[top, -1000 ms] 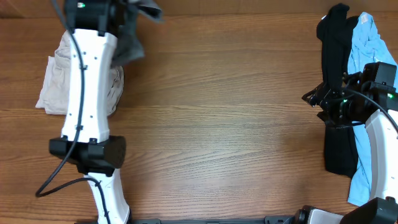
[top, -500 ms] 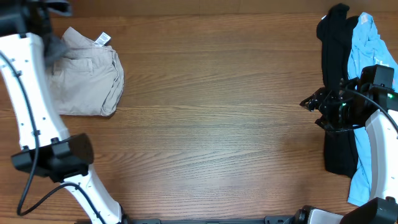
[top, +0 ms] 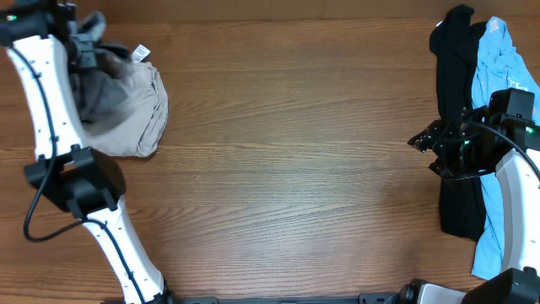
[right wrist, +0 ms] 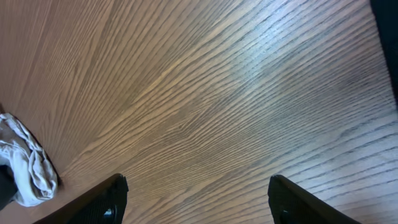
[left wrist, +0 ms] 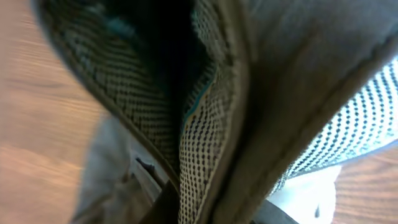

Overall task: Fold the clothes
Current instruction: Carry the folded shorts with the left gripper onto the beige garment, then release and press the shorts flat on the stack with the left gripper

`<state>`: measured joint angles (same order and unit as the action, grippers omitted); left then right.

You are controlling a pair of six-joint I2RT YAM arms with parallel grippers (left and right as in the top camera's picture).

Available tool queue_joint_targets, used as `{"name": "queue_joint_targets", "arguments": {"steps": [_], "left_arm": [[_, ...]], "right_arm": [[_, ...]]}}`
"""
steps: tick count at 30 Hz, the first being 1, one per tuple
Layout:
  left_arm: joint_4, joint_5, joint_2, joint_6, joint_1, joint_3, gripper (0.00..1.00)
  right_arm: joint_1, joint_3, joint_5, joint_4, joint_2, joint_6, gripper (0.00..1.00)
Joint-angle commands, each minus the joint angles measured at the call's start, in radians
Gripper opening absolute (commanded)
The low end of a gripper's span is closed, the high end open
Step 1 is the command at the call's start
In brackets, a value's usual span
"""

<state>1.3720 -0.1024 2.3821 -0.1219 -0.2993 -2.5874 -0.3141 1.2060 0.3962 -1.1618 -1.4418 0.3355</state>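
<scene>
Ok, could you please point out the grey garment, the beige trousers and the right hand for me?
grey garment (top: 103, 84), overhead view, on its dark bunched middle.
beige trousers (top: 150, 114), overhead view, on the uncovered right edge.
right hand (right wrist: 198, 180), right wrist view, midway between its open fingertips.

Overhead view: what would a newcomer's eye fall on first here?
The bunched grey garment at top left, hanging from the left arm's jaws over beige trousers. Next, the black garment and light-blue shirt piled at the right edge, beside the right arm's open jaws.

Robot lab bench: wooden table (top: 295, 169)
</scene>
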Motion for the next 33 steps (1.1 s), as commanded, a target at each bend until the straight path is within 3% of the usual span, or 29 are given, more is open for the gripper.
{"name": "queue_joint_targets", "arguments": {"steps": [1, 2, 3, 4, 5, 12, 16, 24, 28, 30, 31, 32, 33], "left_arm": [[0.028, 0.134, 0.047, -0.032, 0.035, -0.026, 0.10], [0.041, 0.176, 0.063, -0.031, 0.048, -0.026, 0.36], [0.048, 0.201, 0.070, -0.031, 0.055, -0.026, 0.47], [0.059, 0.244, 0.084, -0.031, 0.068, -0.026, 0.82], [0.068, 0.293, 0.098, -0.031, 0.083, -0.026, 1.00], [0.039, 0.383, 0.101, -0.002, 0.179, -0.048, 1.00], [0.108, 0.388, 0.058, 0.026, 0.183, -0.120, 1.00], [0.296, 0.195, -0.073, 0.108, 0.117, -0.167, 0.96], [0.306, 0.108, -0.053, 0.108, 0.097, -0.134, 0.91], [0.285, 0.114, -0.046, 0.121, 0.086, -0.084, 0.72], [0.271, 0.114, -0.046, 0.133, 0.082, -0.058, 0.57], [0.248, 0.114, -0.046, 0.154, 0.076, -0.015, 0.32], [0.227, 0.115, -0.045, 0.156, 0.072, 0.019, 0.18]], "right_arm": [[-0.001, 0.011, -0.014, 0.005, 0.005, -0.011, 0.77], [-0.001, 0.011, -0.014, 0.005, 0.005, -0.011, 0.77], [-0.001, 0.011, -0.014, 0.006, 0.005, -0.011, 0.77], [-0.001, 0.011, -0.014, 0.007, 0.005, -0.011, 0.77], [-0.001, 0.011, -0.014, 0.007, 0.005, -0.011, 0.77], [-0.001, 0.011, -0.014, 0.012, 0.005, -0.011, 0.77], [-0.001, 0.011, -0.014, 0.012, 0.005, -0.011, 0.77], [-0.001, 0.011, -0.014, 0.015, 0.005, -0.026, 0.77], [-0.001, 0.011, -0.014, 0.014, 0.005, -0.026, 0.77], [-0.001, 0.011, -0.014, 0.013, 0.005, -0.026, 0.77], [-0.001, 0.011, -0.014, 0.011, 0.005, -0.026, 0.77], [-0.001, 0.011, -0.014, 0.010, 0.005, -0.026, 0.77], [-0.001, 0.011, -0.014, 0.007, 0.005, -0.026, 0.77]]}}
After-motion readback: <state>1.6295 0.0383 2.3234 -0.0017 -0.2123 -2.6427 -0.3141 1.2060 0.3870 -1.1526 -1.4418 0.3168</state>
